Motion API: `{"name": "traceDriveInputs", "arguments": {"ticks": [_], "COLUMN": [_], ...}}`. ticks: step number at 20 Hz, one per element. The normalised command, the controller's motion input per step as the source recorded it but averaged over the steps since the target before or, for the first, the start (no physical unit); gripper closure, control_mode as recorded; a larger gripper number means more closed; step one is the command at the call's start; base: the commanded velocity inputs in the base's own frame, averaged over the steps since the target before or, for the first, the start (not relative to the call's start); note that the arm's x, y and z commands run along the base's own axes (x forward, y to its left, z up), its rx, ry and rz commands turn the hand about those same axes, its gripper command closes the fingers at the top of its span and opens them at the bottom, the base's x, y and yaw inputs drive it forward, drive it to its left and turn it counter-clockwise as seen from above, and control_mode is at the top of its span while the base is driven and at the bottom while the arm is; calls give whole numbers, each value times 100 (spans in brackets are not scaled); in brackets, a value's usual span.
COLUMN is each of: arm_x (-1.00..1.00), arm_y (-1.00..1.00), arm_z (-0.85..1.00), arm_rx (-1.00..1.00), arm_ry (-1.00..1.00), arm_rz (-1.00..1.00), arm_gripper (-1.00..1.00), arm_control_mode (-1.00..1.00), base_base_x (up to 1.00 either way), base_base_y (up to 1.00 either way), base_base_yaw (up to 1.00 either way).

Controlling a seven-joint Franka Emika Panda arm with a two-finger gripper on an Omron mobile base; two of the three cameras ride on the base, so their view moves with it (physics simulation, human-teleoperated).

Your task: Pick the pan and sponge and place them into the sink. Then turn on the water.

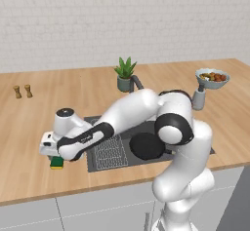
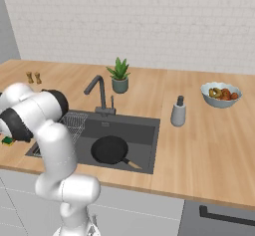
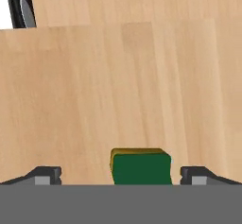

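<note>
Between spread pincer (image 3: 121, 176) fingertips: sponge (image 3: 141, 167), untouched.

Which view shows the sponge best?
Hand view: the sponge sits partly in view on the wooden counter, between the open gripper tips. Left base view shows it half hidden under the hand; right base view shows a sliver behind the arm.

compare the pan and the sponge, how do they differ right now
The pan is round, black and wide, while the sponge is a small rectangular block, green over yellow. The pan already lies inside the sink, while the sponge sits on the wooden counter to the left of the basin. The open end effector straddles the sponge without touching it; nothing is near the pan. Both lie flat.
</note>
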Motion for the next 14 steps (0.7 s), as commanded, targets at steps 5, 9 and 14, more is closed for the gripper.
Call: {"name": "traceDriveInputs", "arguments": {"ticks": [5, 9, 14], "arm_x": [27, 20, 7], "arm_y": [29, 7, 0], "arm_z": [-13, -36, -37], "arm_rx": [-1, -4, -3], "arm_ry": [0, 0, 0], "arm_rz": [0, 0, 3], "arm_gripper": [-100, -100, -100], "arm_control_mode": [-100, -100, -100], "base_base_x": [0, 0, 0], "base_base_y": [0, 0, 0], "base_base_yaw": [0, 0, 0]}}
